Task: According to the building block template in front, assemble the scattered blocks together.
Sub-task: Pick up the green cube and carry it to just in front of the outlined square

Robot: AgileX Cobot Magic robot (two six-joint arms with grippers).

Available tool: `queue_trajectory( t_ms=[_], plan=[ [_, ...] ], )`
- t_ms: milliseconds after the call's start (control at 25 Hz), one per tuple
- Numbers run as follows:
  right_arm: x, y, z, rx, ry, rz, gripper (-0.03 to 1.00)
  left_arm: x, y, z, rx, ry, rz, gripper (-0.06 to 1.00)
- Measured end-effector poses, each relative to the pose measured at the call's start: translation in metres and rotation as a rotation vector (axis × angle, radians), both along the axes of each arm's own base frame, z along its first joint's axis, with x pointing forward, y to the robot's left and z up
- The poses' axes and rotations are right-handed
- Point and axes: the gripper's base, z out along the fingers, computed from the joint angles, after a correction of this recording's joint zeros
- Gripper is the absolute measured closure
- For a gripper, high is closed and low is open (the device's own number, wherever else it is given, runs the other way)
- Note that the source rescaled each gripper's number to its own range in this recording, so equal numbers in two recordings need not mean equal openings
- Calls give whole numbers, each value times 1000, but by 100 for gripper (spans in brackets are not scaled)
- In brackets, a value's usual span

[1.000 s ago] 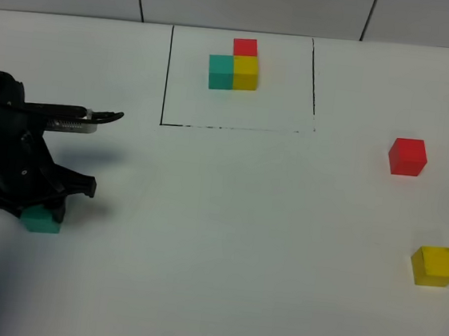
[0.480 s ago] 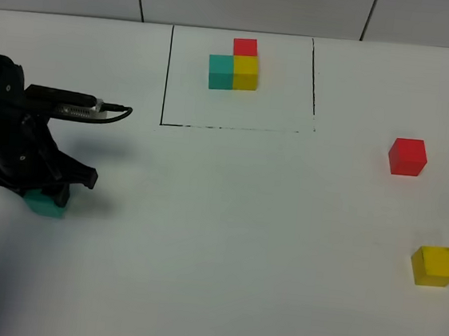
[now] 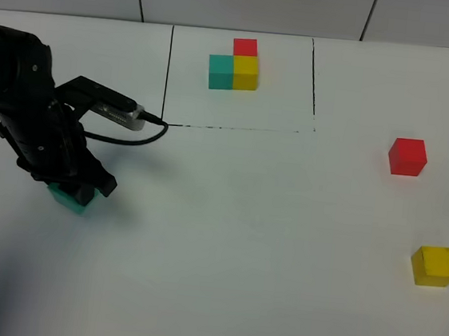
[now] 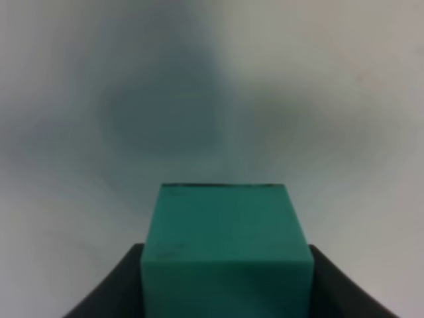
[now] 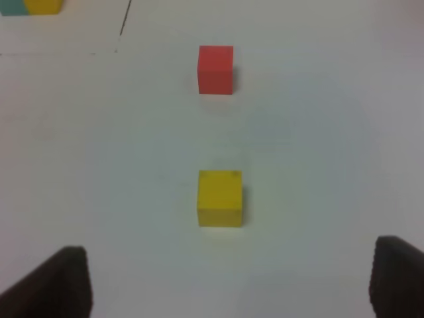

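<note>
The template is a teal, yellow and red L of cubes inside a thin black drawn frame at the back. My left gripper is shut on the loose teal cube at the left, in front of the frame. The left wrist view shows the teal cube between the dark fingers, with a blurred table behind it. The loose red cube and the loose yellow cube sit at the right. My right gripper is open, short of the yellow cube, with the red cube beyond it.
The white table ends at a grey tiled wall at the back. A cable loops off the left arm towards the frame's front left corner. A corner of the template shows in the right wrist view.
My left arm has moved right and a little towards the back, turning as it went, and the teal cube has moved with it. The red and yellow loose cubes have not moved.
</note>
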Motion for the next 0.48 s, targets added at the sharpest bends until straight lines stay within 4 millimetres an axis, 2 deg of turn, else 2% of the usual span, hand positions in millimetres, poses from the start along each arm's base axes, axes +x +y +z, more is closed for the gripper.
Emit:
queue_trajectory(
  t_ms=[240,480],
  plan=[
    [0,0,0,0,0,0,24,7,-28,12,-4,-86,-219,94],
    [0,0,0,3,0,-2,24,16,-60,17,9,-58,-417,94]
  ],
)
